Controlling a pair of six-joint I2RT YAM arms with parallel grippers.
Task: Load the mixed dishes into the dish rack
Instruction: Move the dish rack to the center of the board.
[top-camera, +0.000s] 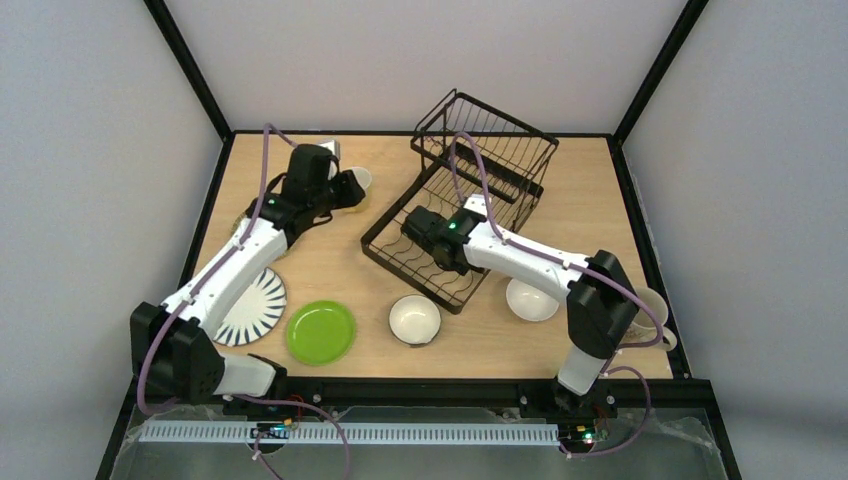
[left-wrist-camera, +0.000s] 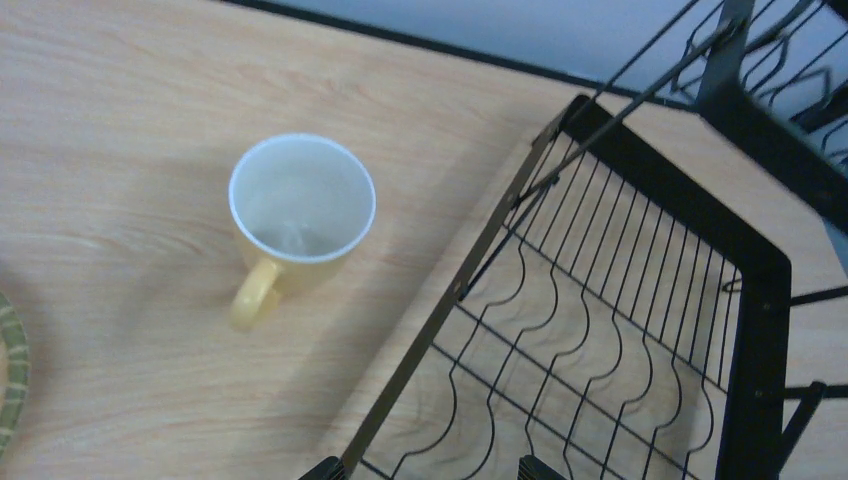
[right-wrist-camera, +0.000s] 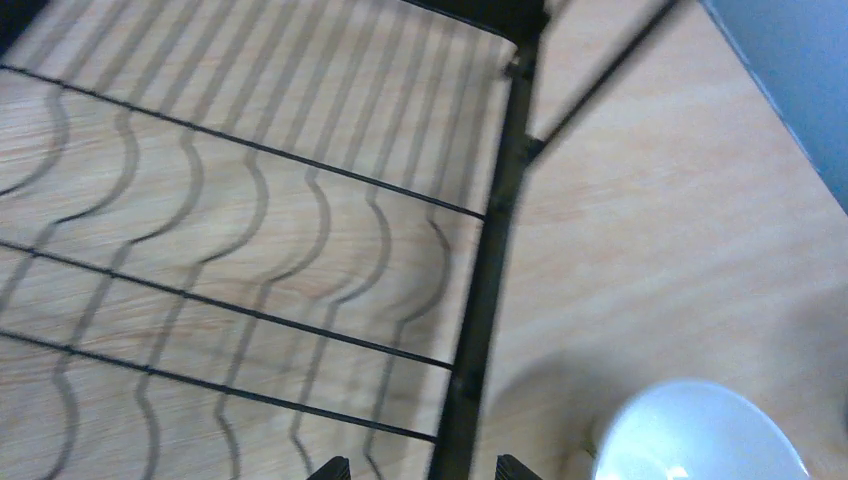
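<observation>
The left pincer (left-wrist-camera: 430, 470) is standing wide open with nothing between its tips. It is hovering over the desk beside the dish rack (left-wrist-camera: 640, 300) and looking down on the pale yellow mug (left-wrist-camera: 300, 215). The mug is sitting upright on the desk (left-wrist-camera: 120, 120) just beside the rack's slotted base, its handle turned away from the rack. That pose is probably lining the arm up for a grasp on the mug's rim.

The right pincer (right-wrist-camera: 422, 468) is open too and carrying nothing. Its tips are hovering above the rack's wire base without clamping it. A white bowl (right-wrist-camera: 700, 435) is resting on the desk just outside the rack's edge, within easy reach of this arm.

From above, the rack is lying at a slant across the middle of the desk, its taller basket at the far end, and no dish is showing in it. The lime green plate (top-camera: 320, 332), the black-striped white plate (top-camera: 250, 305), partly under the left arm, and a second bowl (top-camera: 414, 320) are waiting along the near side. Only a sliver of the tan woven-look plate (left-wrist-camera: 8, 370) is showing. Loading seems barely begun.
</observation>
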